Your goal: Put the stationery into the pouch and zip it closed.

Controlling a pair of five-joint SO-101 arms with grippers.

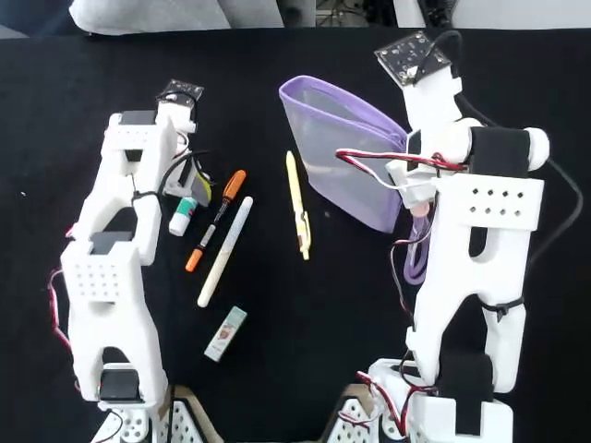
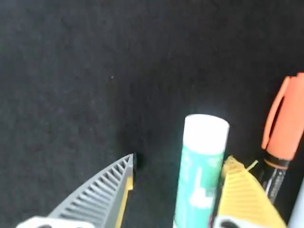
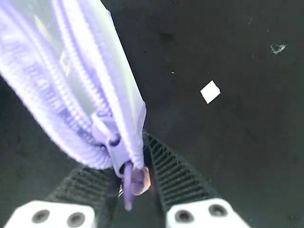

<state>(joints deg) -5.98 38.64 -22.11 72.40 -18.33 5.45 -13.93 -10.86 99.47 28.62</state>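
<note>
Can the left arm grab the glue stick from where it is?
Probably yes. The left gripper is open with the glue stick lying between its fingers, and nothing blocks it. The orange marker lies just beside.

This is a robotics lab bench, or a hobby workshop set up like one. My left arm (image 1: pixel 109 249) and right arm (image 1: pixel 485 221) are plain white plastic shells with red and black wires (image 1: pixel 369 159) looping outside them (nothing is cased in). A bare circuit board (image 1: pixel 413 55) sits at my right wrist. Both arms stand on a table (image 1: pixel 277 369) covered in flat black, with a pale cloth (image 1: pixel 148 14) lying past its far edge.
</note>
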